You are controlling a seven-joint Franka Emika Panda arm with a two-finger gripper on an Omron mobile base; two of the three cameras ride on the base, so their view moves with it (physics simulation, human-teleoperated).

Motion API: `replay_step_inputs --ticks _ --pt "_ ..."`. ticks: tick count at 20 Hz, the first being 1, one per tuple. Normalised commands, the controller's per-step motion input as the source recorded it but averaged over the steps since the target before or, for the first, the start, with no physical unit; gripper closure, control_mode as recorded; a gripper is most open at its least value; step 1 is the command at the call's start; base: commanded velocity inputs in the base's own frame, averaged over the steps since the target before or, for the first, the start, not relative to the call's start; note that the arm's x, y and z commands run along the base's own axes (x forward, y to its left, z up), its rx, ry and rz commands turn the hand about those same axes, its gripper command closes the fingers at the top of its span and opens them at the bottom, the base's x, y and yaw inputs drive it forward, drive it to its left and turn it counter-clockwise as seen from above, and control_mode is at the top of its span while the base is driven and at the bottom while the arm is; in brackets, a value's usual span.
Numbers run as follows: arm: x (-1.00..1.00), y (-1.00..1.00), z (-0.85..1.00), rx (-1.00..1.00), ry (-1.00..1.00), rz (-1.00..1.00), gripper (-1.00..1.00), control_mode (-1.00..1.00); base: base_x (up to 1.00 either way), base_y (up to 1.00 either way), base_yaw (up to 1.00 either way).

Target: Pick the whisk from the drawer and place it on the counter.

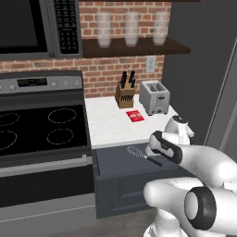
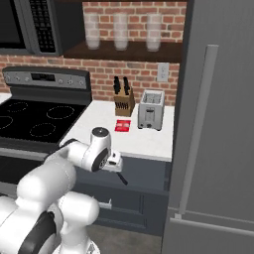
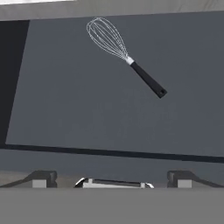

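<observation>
Counter (image 1: pixel 109 122) beside stove; drawer (image 3: pixel 100 113) pulled out below counter for access. Whisk (image 3: pixel 124 54) flat inside drawer. Gripper (image 3: pixel 111 180) released, empty, above drawer for descent.

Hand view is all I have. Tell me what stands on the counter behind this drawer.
Observer: A toaster, a knife block and a red packet, all toward the back of the counter.
Operator: Give me what flanks the drawer.
Observer: The stove on its left, the fridge on its right.
Operator: Say where the arm hangs over it.
Observer: The gripper, open, is above the drawer's middle; in the left base view the whisk lies just left of it.
</observation>
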Motion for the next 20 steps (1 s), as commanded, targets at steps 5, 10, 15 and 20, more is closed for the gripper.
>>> replay_step_inputs --ticks 5,10,15,20 --pt "0.01 0.00 -0.55 -0.02 0.04 0.00 -1.00 -1.00 0.00 0.00 0.00" --pt "0.09 0.00 -0.36 0.00 0.07 0.00 -1.00 -1.00 0.00 0.00 0.00" --pt "0.04 0.00 -0.33 0.00 0.07 0.00 -1.00 -1.00 0.00 0.00 0.00" --pt "-0.24 -0.02 -0.34 0.00 0.13 0.00 -1.00 -1.00 0.00 0.00 0.00"
